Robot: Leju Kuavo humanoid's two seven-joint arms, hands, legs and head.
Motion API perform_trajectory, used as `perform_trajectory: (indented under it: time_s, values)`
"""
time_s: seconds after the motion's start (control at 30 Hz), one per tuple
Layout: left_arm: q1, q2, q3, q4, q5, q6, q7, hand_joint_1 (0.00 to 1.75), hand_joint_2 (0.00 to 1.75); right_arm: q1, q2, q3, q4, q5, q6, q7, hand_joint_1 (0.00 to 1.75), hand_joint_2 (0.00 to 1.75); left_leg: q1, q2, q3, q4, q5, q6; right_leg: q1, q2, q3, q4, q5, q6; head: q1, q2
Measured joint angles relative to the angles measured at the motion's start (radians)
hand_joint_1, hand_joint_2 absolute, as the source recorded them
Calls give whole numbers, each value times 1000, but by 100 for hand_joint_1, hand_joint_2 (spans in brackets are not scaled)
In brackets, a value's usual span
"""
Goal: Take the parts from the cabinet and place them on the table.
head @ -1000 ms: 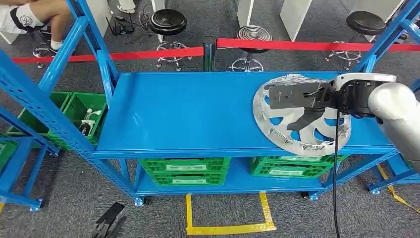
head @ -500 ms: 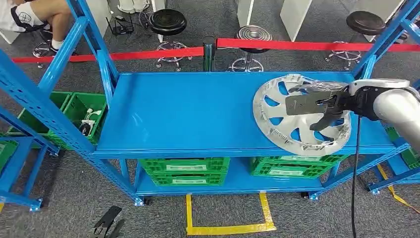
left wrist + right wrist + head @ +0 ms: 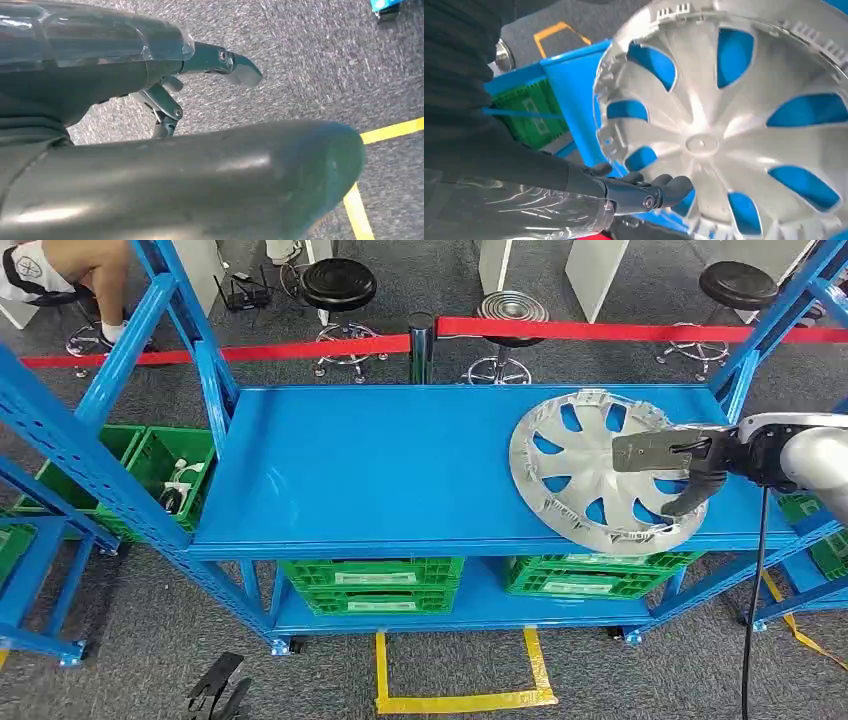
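Observation:
A silver wheel cover point(image 3: 578, 468) with several curved spokes lies flat on the right end of the blue table top point(image 3: 380, 465), its near rim at the front edge. My right hand point(image 3: 668, 468) hovers over the cover's right side with fingers spread and grips nothing. The right wrist view shows the wheel cover point(image 3: 704, 145) close up, with that hand's dark fingers point(image 3: 646, 192) stretched out beside its rim, apart from it. My left hand point(image 3: 217, 695) hangs low over the grey floor; its fingers point(image 3: 167, 102) are apart and hold nothing.
Green crates point(image 3: 370, 585) sit on the lower shelf, with more point(image 3: 165, 468) in the rack to the left. Blue rack uprights point(image 3: 60, 440) flank the table. A red barrier tape point(image 3: 300, 348), stools point(image 3: 340, 285) and a seated person point(image 3: 60, 265) lie beyond. Yellow floor tape point(image 3: 460, 702) marks the near side.
My right hand has drawn back to the right, off the middle of the wheel cover. The cover stays on the table. My left hand has barely moved.

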State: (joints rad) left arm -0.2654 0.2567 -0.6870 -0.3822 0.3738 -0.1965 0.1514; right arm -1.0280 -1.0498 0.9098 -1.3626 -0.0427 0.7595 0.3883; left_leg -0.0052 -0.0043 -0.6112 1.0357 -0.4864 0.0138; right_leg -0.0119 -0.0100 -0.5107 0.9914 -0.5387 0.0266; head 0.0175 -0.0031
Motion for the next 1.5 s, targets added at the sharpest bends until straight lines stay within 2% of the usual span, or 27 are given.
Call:
perform_trajectory:
  time_s: [0.5,0.87,1.0,1.1,1.23,1.5]
  values:
    - [-7,2,-38,-11,53,6,15,0,0,97,-83,36,5,-162,-17,58,0,175,0,-3,0,0,0,0,0,0,0,0,0,0,0,0]
    - [-19,2,-78,-20,97,14,9,0,0,93,-89,54,-21,-267,-34,114,0,175,0,3,0,0,0,0,0,0,0,0,0,0,0,0]
    - [-21,7,-88,-22,106,10,-1,0,0,88,-89,61,-26,-265,-49,105,0,175,0,7,0,0,0,0,0,1,0,0,0,0,0,0]
    - [-22,10,-96,-21,109,8,-9,0,0,86,-88,61,-26,-243,-61,85,0,175,0,9,0,0,0,0,0,2,0,0,0,0,0,0]
    - [-21,11,-105,-22,134,10,-15,0,0,75,-63,60,-26,-140,-97,27,0,175,-1,18,0,-1,-1,0,0,6,0,0,0,0,0,0]
    - [-25,19,-124,-21,137,-11,-19,0,0,83,16,56,-18,229,-147,-128,0,175,0,25,2,-2,-1,-1,1,12,-1,0,1,0,-1,0]
